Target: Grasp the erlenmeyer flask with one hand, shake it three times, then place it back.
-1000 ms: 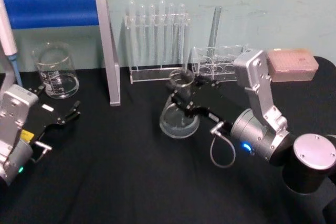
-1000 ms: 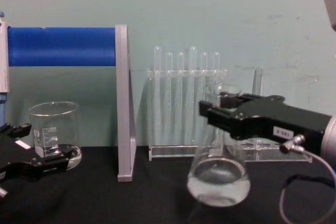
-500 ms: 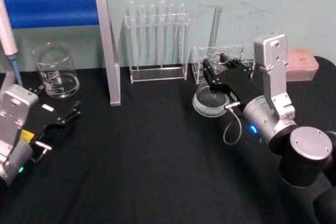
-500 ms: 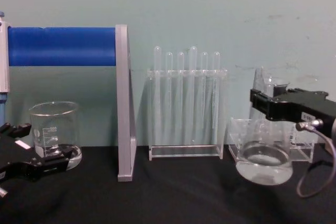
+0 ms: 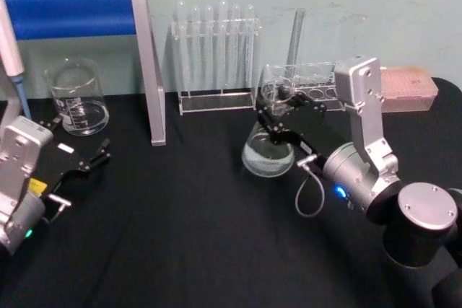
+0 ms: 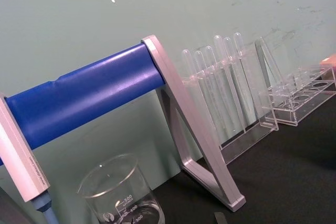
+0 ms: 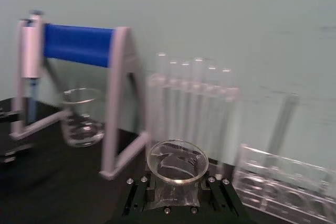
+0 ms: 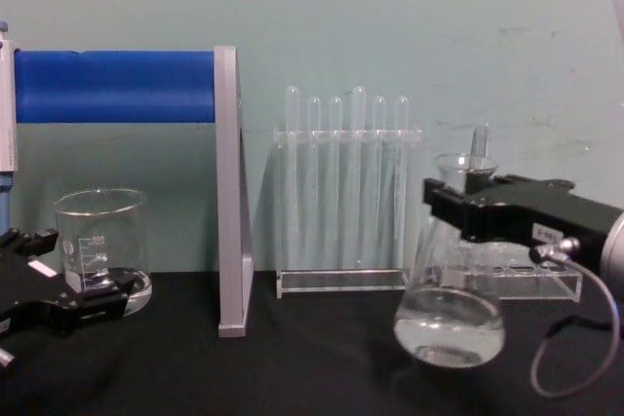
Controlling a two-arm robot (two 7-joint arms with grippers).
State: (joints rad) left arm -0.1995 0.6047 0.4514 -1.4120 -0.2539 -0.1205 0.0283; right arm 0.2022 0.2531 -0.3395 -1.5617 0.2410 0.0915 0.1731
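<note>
Black cloth covers the bench (image 5: 180, 236); a pale green wall (image 8: 390, 26) closes it off behind.

**Task item.** The flask (image 8: 449, 314) is clear, smooth glass: a wide conical base tapering to a narrow neck with a flared lip. A shallow layer of clear liquid (image 8: 448, 333) lies in the base. The flask hangs right of centre, in front of the low clear rack (image 5: 303, 84). Its long axis is close to vertical, mouth up. The base hangs just above the bench.

**Working claw.** The right claw (image 8: 444, 209) reaches in from the right with its black, blocky fingers closed on the neck just under the lip. The cone hangs below the grip, so the heavier end is low. The right wrist view looks down on the open mouth, seated between the fingers.

**Idle claw.** The left claw (image 5: 78, 141) is parked at the left near the beaker (image 5: 76, 99), fingers spread, holding nothing, well apart from the flask.

**Note.** Judged from this layout, setting down calls for a straight descent with the axis kept upright. Smooth glass held at a narrow neck may slip or swing. The tube rack (image 5: 216, 48) and the low rack are near.
</note>
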